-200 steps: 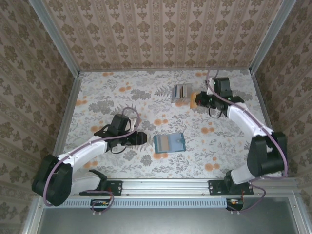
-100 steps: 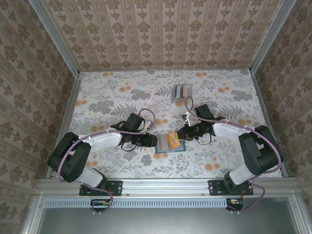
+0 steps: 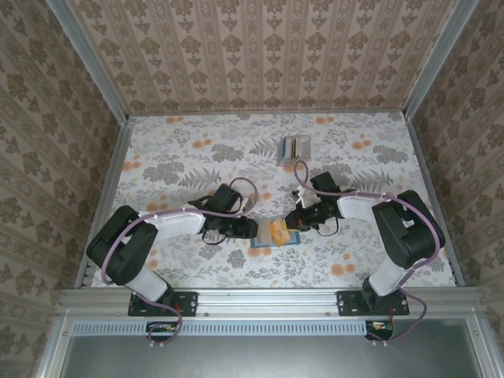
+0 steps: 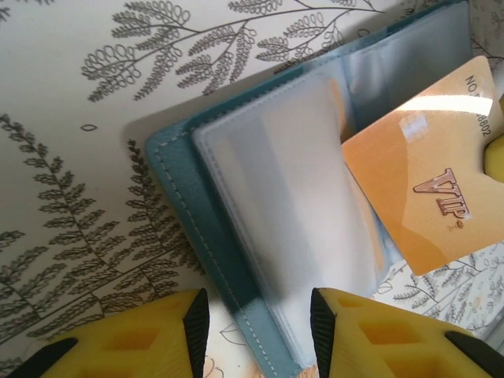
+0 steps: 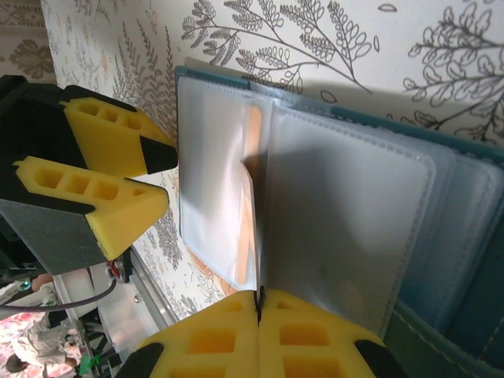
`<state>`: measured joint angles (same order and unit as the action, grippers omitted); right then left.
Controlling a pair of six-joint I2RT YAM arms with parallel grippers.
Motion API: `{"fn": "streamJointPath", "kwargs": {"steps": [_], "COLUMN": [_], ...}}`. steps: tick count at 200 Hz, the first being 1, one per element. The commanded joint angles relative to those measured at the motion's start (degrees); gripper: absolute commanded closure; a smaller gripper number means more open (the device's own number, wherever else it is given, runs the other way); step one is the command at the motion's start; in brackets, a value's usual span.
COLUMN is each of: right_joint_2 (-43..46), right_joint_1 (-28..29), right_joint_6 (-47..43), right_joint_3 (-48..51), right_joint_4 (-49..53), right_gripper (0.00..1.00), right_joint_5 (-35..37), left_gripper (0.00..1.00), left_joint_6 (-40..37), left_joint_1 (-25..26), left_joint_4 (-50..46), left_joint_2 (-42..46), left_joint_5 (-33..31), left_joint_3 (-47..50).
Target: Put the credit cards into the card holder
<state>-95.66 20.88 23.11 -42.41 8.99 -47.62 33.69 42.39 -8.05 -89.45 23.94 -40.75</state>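
My right pincer (image 5: 258,303) is clamped shut on the near edge of an orange credit card (image 4: 429,189). I hold the card tilted so its far corner aims at a clear sleeve of the open card holder (image 4: 181,185), just beyond my tips. Opposite, my left pincer (image 4: 256,315) stands parted astride the holder's teal edge, probably to steady it. Well past both, the remaining credit cards (image 3: 294,147) stand in a rack on the bench (image 3: 173,150).

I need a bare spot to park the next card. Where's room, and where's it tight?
Free: the table far-left, between the left wall and the card rack; also far-right, between that rack and the right wall. Crowded: the middle near strip, where the left claw and right claw, shut on the orange card, meet at the card holder.
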Motion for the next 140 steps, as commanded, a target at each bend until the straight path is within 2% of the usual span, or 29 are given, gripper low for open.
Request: {"fn": "streamJointPath", "kwargs": {"steps": [1, 73, 140], "right_joint_2": [-1.45, -0.97, 2.11], "right_joint_1": [-0.05, -0.05, -0.05], "right_joint_6": [3.01, 8.40, 11.77], "right_joint_3": [-0.08, 1.75, 4.18], "right_joint_4": [-2.09, -4.77, -7.01], "right_gripper": [1.00, 1.00, 1.00], "right_joint_5": [-0.13, 3.58, 4.31], "left_gripper": [0.61, 0.66, 0.67], "left_joint_6": [2.47, 3.19, 2.68], "left_joint_1": [0.07, -0.55, -1.71], "left_joint_4": [-1.25, -1.27, -0.58], "left_joint_2": [-1.42, -3.19, -2.55], "left_joint_5": [-1.78, -3.90, -1.87], "left_joint_3": [-0.50, 0.87, 1.49]}}
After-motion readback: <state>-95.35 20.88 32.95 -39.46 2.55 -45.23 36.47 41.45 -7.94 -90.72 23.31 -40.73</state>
